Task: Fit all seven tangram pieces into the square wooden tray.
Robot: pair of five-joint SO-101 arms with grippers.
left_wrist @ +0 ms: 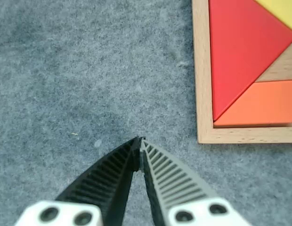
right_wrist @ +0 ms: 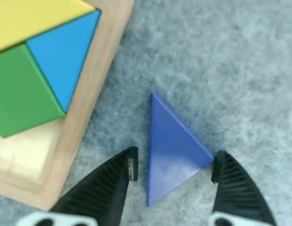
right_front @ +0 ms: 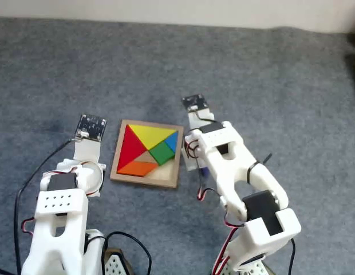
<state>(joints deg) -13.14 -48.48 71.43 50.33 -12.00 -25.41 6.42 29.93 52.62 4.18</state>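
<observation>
Right gripper (right_wrist: 174,162) open, straddling dark-blue triangle (right_wrist: 172,150) on carpet (right_wrist: 231,70) just beside tray (right_wrist: 96,80); left gripper (left_wrist: 139,141) closed on nothing, over carpet near tray's corner. 6 pieces (right_front: 137,152) seated in tray.

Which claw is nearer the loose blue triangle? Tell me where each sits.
Right. The right claw is open with a finger on each side of the blue triangle, beside the tray. The left claw is shut off the tray's opposite side.
</observation>
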